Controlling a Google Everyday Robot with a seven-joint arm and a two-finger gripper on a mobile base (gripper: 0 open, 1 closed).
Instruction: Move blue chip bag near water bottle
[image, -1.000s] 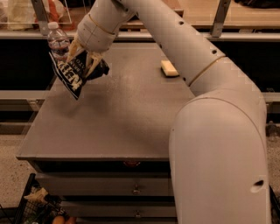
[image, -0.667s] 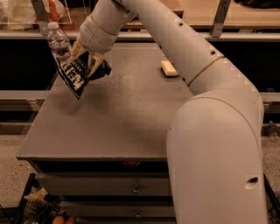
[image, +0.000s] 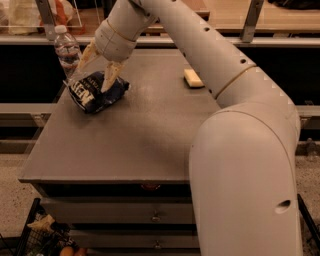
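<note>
Hanging wide apart over the blue chip bag (image: 95, 94) near water bottle (image: 66, 50), fingers (image: 110, 75) hold nothing.

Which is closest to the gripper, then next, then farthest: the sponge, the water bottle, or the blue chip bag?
1. The blue chip bag, right under the gripper, on the left.
2. The water bottle, at the back left corner.
3. The yellow sponge, far off on the right.

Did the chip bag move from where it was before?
Yes. The chip bag dropped lower against the water bottle and now lies on the table beside it. The hand is just above the bag, open.
</note>
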